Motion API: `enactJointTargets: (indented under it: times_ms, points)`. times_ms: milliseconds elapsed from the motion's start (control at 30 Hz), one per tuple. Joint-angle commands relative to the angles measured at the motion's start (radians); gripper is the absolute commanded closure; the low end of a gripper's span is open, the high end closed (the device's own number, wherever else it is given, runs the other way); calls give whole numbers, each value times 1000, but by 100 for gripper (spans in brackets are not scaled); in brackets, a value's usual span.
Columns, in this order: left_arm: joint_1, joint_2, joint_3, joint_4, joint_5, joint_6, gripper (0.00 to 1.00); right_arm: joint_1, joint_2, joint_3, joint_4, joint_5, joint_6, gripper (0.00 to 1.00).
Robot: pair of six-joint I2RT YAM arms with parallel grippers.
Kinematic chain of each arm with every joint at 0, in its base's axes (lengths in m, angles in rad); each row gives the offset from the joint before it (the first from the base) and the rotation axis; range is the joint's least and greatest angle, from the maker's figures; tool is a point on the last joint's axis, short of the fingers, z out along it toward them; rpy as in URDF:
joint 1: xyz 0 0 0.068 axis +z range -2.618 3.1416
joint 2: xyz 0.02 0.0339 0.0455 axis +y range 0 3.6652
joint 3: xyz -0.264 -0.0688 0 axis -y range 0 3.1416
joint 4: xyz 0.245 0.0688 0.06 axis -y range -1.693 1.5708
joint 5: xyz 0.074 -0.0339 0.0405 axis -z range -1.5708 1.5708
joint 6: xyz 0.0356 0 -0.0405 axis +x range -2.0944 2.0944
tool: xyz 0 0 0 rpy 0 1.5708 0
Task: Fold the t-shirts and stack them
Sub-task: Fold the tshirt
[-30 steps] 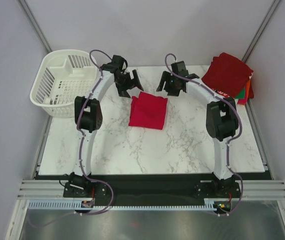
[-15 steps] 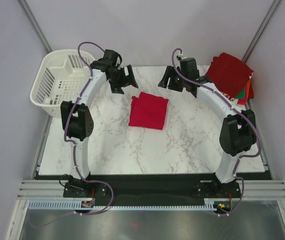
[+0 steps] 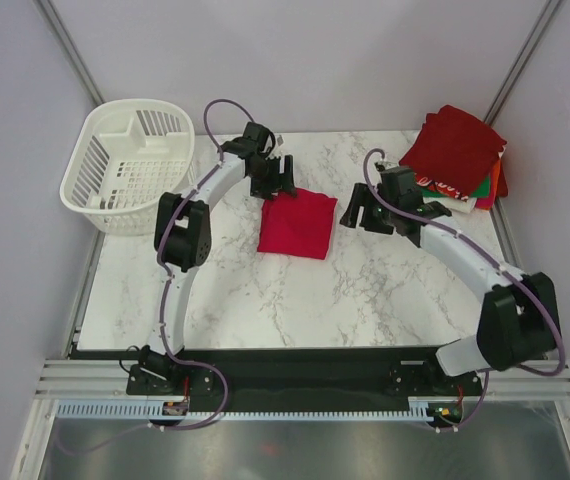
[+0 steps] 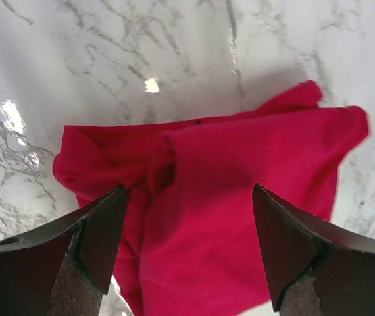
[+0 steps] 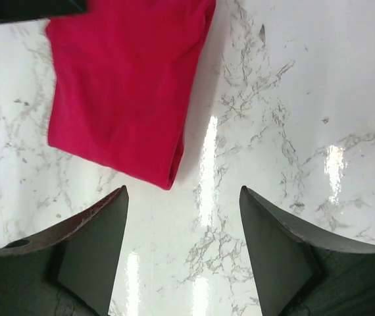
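Note:
A bright red t-shirt [image 3: 299,224] lies folded in a rough rectangle on the marble table. It fills the left wrist view [image 4: 220,197] and shows at upper left in the right wrist view [image 5: 125,82]. My left gripper [image 3: 277,178] is open, just above the shirt's far left corner, jaws either side of the cloth without holding it. My right gripper [image 3: 363,212] is open and empty over bare marble just right of the shirt. A stack of folded shirts, dark red on top [image 3: 457,148], with green, white and orange edges showing under it, sits at the far right corner.
A white slatted basket [image 3: 125,165] stands on the table's far left corner. The marble table [image 3: 295,300] has grey walls behind it and a black strip along its near edge.
The left arm came down from the far side toward the red shirt. The left gripper moved right to its far left corner, the right gripper moved right, away from its right edge. The shirt has not moved.

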Motion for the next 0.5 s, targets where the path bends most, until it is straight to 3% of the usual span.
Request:
enactJointTargets:
  times_ms: [0,167,467]
  points:
    - [8,17,44,68,-1,76,16,-1,-159,-66,30,31,-26,23]
    - [8,56,73,102,21,94,19,-1,-317,-193,31,6,-14,23]
    - [8,22,44,143,34,90,34,-2,-385,-287,-1,19,-41,23]
